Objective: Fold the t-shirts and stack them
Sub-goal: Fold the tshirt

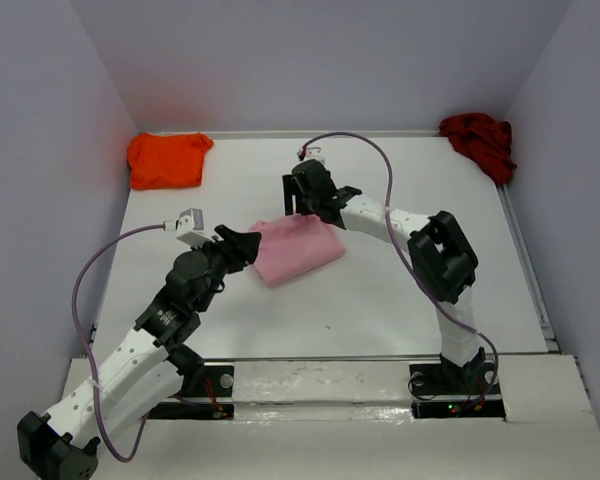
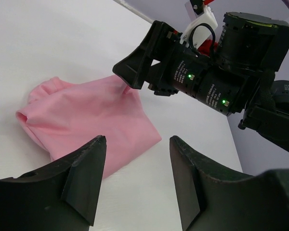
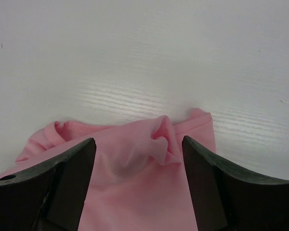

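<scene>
You get bright, even light from overhead, with only faint, soft shadows. The orange t-shirt (image 1: 167, 160) throws a tint on the wall (image 1: 100, 90) at upper left. Right wrist view has streaky glare on the table (image 3: 135, 96) mid-frame. In both wrist views the fingers (image 2: 84, 178) at the bottom are dark and slightly soft.

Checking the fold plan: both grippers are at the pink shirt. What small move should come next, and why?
Probably close the right gripper on the raised pucker at the edge of the pink t-shirt: its jaws stand open with that pucker between them. The left gripper, also open, holds nothing yet.
</scene>
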